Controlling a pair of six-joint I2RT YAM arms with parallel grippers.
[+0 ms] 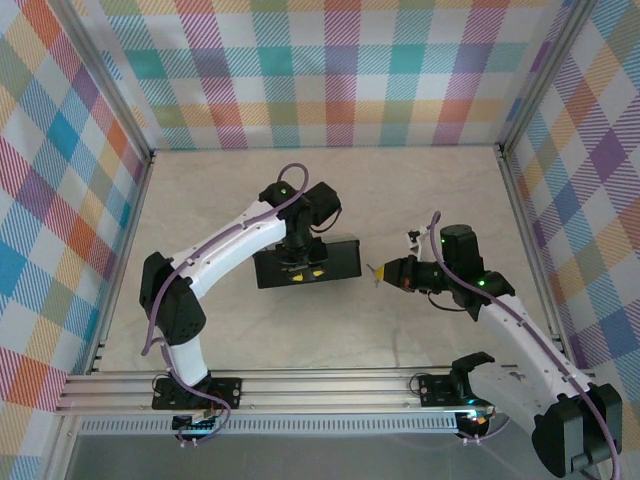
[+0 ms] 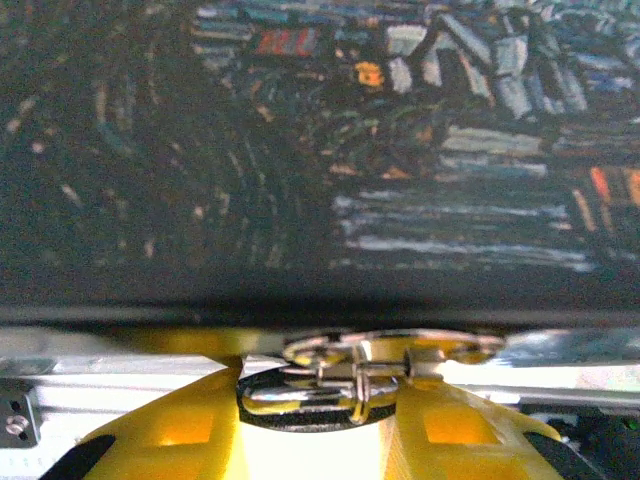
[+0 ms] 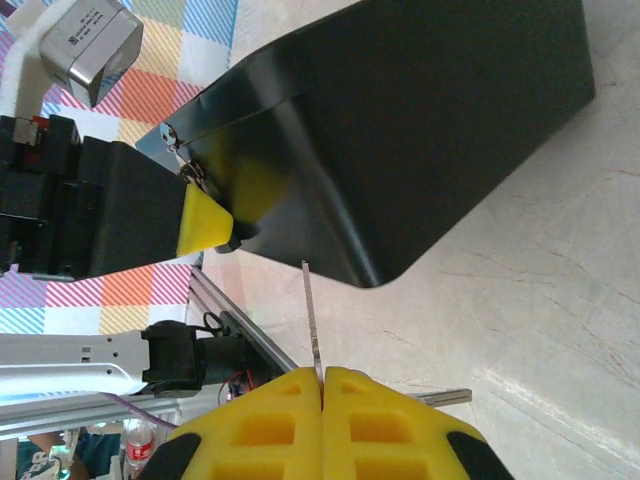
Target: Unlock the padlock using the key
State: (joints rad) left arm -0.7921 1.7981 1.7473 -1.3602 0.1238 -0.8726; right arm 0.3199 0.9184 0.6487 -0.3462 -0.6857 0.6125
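You've got the dark, smooth-sided rectangular box (image 1: 340,255) printed with a painterly night scene lying mid-table, the left gripper (image 2: 318,425) clamped on the tiny, shiny silvery-grey metal padlock (image 2: 340,385) at its near edge, and the right gripper (image 3: 322,385), just apart, pinching the thin, flat pale metal key (image 3: 312,320), blade toward the box.

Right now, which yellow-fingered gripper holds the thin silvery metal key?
The right gripper: its shut fingers pinch the thin silvery key. The left gripper clamps the small silvery padlock on the dark box.
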